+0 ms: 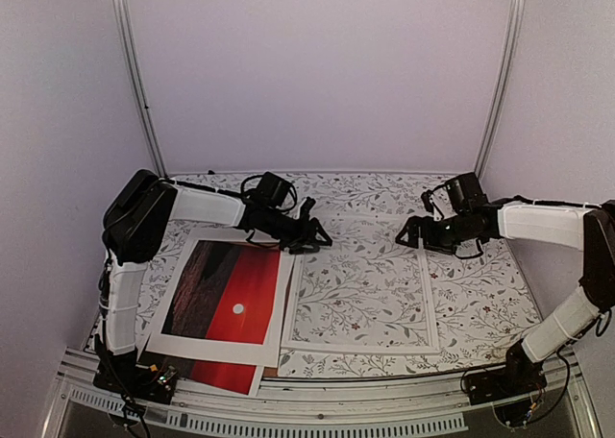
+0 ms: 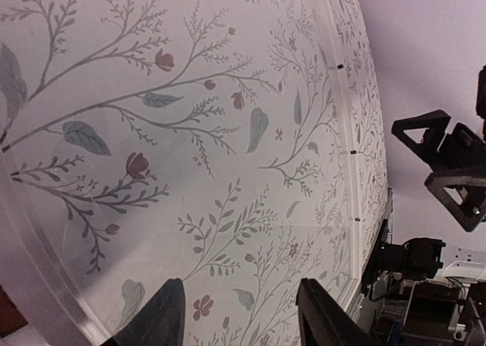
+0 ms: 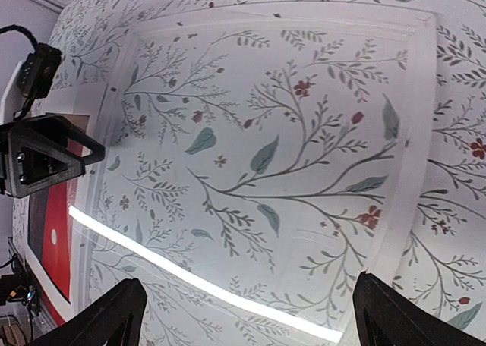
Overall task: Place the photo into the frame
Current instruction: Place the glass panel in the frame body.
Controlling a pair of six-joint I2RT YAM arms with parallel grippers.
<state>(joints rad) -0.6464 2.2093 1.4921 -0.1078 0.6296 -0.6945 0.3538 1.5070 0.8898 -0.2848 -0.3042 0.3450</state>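
The photo [image 1: 233, 282], a red sunset print with a small white sun, lies flat at the left and shows through a white window mat [image 1: 276, 313]; a strip of red [image 1: 213, 373] sticks out below the mat. The frame [image 1: 434, 308], thin and white with a clear pane over the floral cloth, lies in the middle. My left gripper [image 1: 312, 234] [image 2: 239, 285] hovers open over the frame's far left corner, holding nothing. Open and empty too, my right gripper [image 1: 411, 234] [image 3: 247, 281] is over the far right corner. The frame's rim [image 2: 352, 145] [image 3: 416, 111] and the photo [image 3: 45, 209] show in the wrist views.
A floral cloth [image 1: 480, 304] covers the table. White walls with metal posts [image 1: 135, 73] close the back and sides. A slotted rail [image 1: 317, 424] with both arm bases runs along the near edge. A brown board's edge [image 1: 272, 371] peeks out beside the mat's near corner.
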